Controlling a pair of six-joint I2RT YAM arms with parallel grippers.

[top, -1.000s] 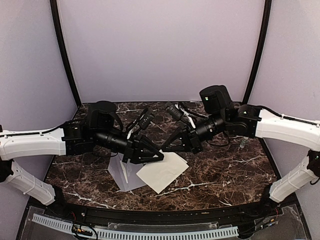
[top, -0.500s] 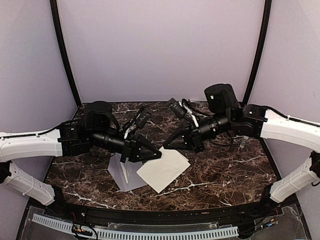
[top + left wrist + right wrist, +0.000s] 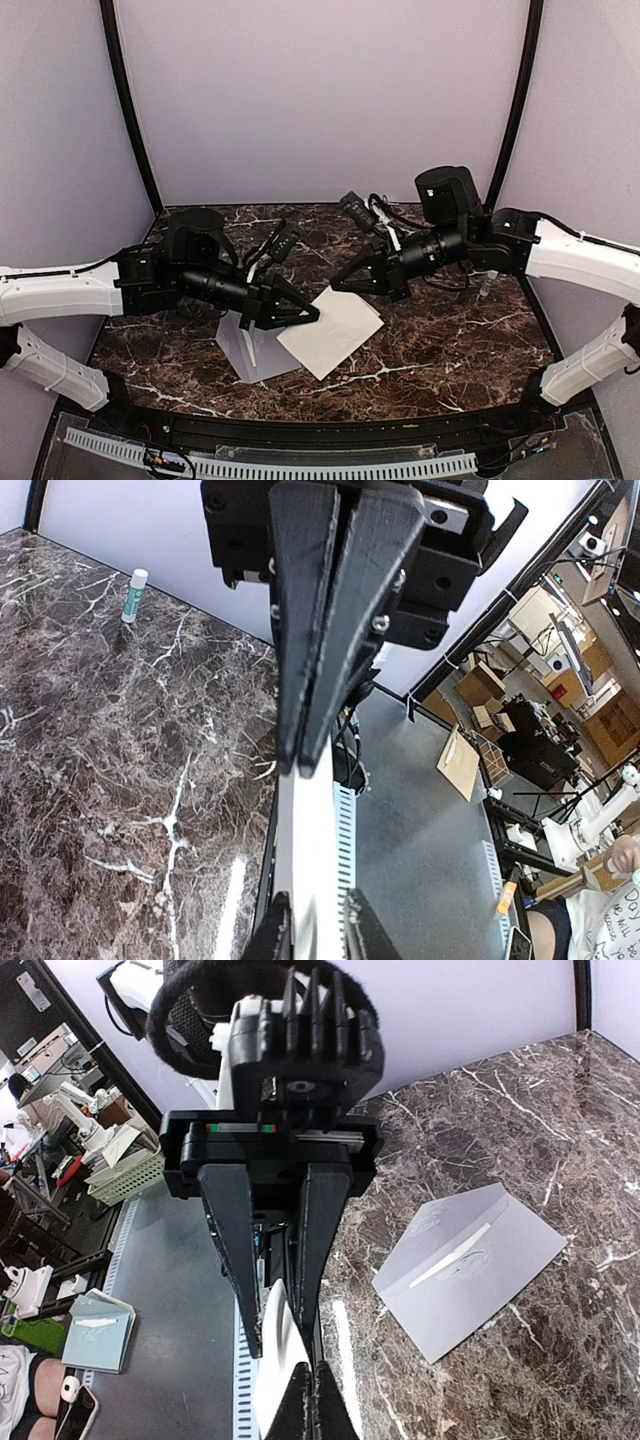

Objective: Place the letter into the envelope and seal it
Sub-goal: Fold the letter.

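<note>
The letter (image 3: 335, 330), an off-white sheet, is held well above the marble by its far corner. My right gripper (image 3: 338, 285) is shut on that corner; in the right wrist view its tips (image 3: 312, 1410) pinch the white paper (image 3: 275, 1360). My left gripper (image 3: 305, 315) sits at the sheet's left edge. In the left wrist view its fingertips (image 3: 317, 930) stand slightly apart with the letter (image 3: 310, 850) running between them, open. The pale grey-lavender envelope (image 3: 250, 355) lies flat left of the letter, flap open (image 3: 470, 1270), partly under the left gripper.
A small white and green tube (image 3: 133, 593) stands by the right wall. Lavender walls close in the table on three sides. A black rim (image 3: 320, 425) runs along the near edge, close below the letter and envelope.
The right gripper has drawn back up and to the right, taking the letter's far corner with it. The left gripper slid slightly left along the sheet. The envelope has not moved.
</note>
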